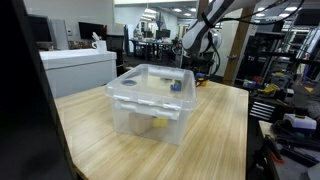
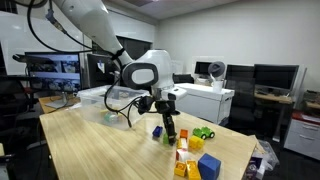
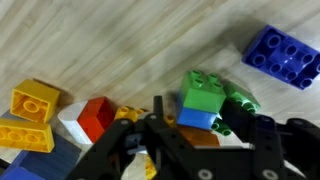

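In the wrist view my gripper (image 3: 208, 120) reaches down over a small stack of bricks: a green brick (image 3: 203, 88) on a blue one (image 3: 196, 118) with an orange piece (image 3: 200, 139) below. One black finger (image 3: 158, 112) stands left of the stack and the other stands right of it. The jaws are partly closed and still open around it, and whether they touch it is unclear. A second green brick (image 3: 240, 101) leans against the stack. In an exterior view the gripper (image 2: 168, 126) hangs just above the brick pile (image 2: 195, 152) on the wooden table (image 2: 90, 150).
Loose bricks lie around the stack: a red one (image 3: 97, 115), two yellow ones (image 3: 34, 99), and a dark blue one (image 3: 283, 54) farther off. A clear plastic bin (image 1: 150, 98) stands mid-table and holds a few small items. Desks, monitors and shelves surround the table.
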Controlling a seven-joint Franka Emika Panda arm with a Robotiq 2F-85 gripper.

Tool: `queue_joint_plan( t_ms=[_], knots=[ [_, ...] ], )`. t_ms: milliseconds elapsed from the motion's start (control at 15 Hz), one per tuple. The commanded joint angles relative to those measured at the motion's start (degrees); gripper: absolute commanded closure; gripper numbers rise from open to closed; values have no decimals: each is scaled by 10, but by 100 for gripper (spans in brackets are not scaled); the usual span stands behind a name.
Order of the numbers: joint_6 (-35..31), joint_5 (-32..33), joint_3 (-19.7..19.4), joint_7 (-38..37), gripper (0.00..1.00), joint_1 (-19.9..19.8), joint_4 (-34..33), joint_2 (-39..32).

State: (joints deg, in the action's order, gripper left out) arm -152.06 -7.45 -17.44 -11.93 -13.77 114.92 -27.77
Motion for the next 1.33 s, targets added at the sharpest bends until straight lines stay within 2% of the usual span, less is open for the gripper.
queue_joint_plan(
  t_ms=[0,200,333,467,600,667,800,1267],
  knots=[
    [45,11,-6,-17,66,2,18,40],
    [72,1,4,-9,88,3,22,108],
    [55,-7,22,7,99,7,32,163],
    [37,-6,42,15,100,20,42,215],
    [51,0,56,-4,100,34,36,236],
    [61,0,57,-13,74,35,29,231],
    [70,6,51,-26,69,30,33,217],
    [55,0,5,-12,22,-19,73,119]
  ],
)
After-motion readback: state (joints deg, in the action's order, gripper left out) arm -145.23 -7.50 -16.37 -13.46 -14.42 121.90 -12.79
